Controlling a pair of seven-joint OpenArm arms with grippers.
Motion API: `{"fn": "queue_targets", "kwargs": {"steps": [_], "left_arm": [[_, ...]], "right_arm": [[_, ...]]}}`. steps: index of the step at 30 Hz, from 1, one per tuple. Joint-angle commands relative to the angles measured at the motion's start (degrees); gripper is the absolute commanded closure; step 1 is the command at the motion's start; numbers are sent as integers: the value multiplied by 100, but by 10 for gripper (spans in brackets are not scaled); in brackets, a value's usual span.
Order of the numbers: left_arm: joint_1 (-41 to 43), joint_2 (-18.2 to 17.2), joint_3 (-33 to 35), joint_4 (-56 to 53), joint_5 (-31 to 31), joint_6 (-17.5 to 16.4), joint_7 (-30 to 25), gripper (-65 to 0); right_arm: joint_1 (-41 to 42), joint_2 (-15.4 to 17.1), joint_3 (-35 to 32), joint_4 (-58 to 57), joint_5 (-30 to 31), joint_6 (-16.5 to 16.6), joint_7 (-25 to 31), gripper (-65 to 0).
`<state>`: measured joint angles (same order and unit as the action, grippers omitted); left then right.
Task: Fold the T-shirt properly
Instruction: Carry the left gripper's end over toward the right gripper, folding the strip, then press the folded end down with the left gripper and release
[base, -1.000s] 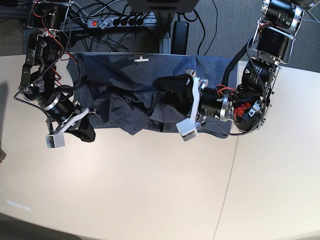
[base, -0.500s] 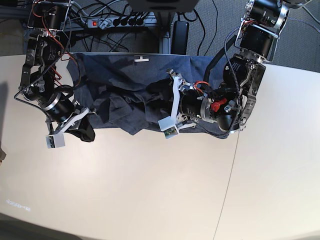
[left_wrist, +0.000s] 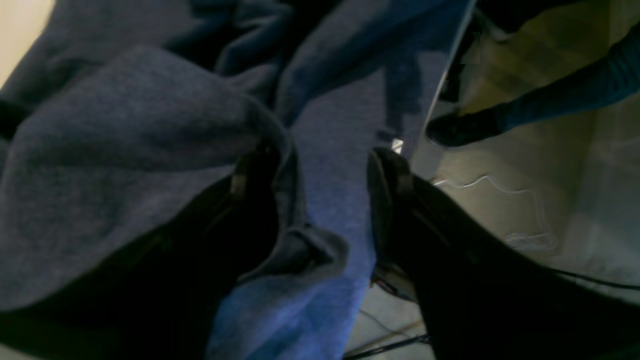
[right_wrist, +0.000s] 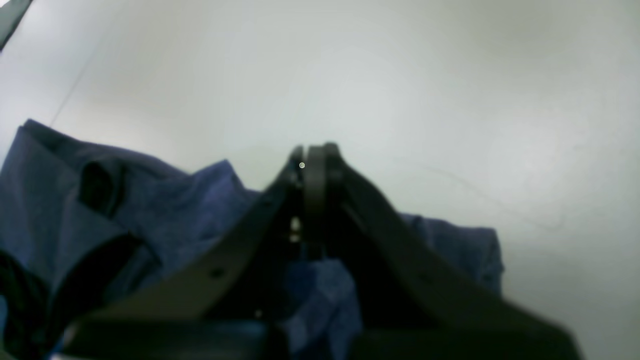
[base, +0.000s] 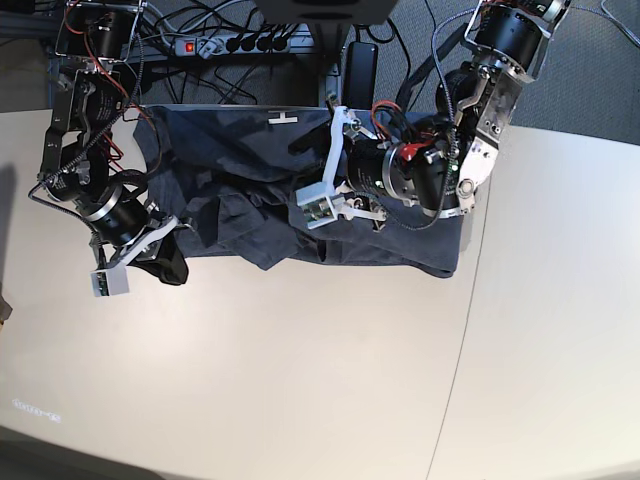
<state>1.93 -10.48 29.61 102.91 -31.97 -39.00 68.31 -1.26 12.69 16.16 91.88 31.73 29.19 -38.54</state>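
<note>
The T-shirt (base: 250, 150) lies rumpled along the table's back edge, slate blue, with its white neck label (base: 283, 118) showing. My left gripper (base: 305, 165) hovers over the shirt's middle. In the left wrist view it (left_wrist: 320, 165) is open, with flat cloth (left_wrist: 330, 150) between its dark fingers (left_wrist: 385, 175) and a fold draped over the left one. My right gripper (base: 175, 265) rests at the shirt's front left corner. In the right wrist view it (right_wrist: 312, 150) is shut, tips over bare table, with blue cloth (right_wrist: 60, 200) bunched under it. Whether cloth is pinched there is not visible.
Behind the table (base: 300, 360) run a power strip (base: 210, 45) and cables. A seam (base: 465, 330) crosses the tabletop on the right. Beyond the back edge, the left wrist view shows floor with a dark shoe (left_wrist: 465, 127) and a trouser leg.
My left arm has swung from the shirt's front right toward its back middle, carrying the open gripper leftward. The right arm has stayed still.
</note>
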Motion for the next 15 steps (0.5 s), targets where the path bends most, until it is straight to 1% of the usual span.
{"fn": "queue_targets", "kwargs": {"steps": [1, 4, 6, 8, 11, 13, 15], "left_arm": [[0, 22, 116, 129, -20, 162, -179, -320], [131, 114, 468, 186, 343, 424, -411, -320], [140, 251, 697, 192, 516, 564, -557, -320], [138, 444, 879, 192, 944, 649, -835, -320], [105, 750, 986, 192, 1655, 693, -1213, -320], [52, 927, 968, 192, 1849, 693, -1287, -320], [-72, 1005, 970, 192, 1921, 719, -1285, -320]], "right_arm": [[90, 63, 20, 90, 83, 426, 142, 0], [90, 63, 20, 90, 81, 426, 142, 0], [92, 63, 20, 90, 81, 426, 144, 0], [90, 63, 20, 90, 81, 426, 144, 0], [87, 66, 20, 90, 81, 426, 140, 0], [87, 66, 20, 90, 79, 426, 136, 0], [90, 66, 20, 90, 81, 426, 127, 0]]}}
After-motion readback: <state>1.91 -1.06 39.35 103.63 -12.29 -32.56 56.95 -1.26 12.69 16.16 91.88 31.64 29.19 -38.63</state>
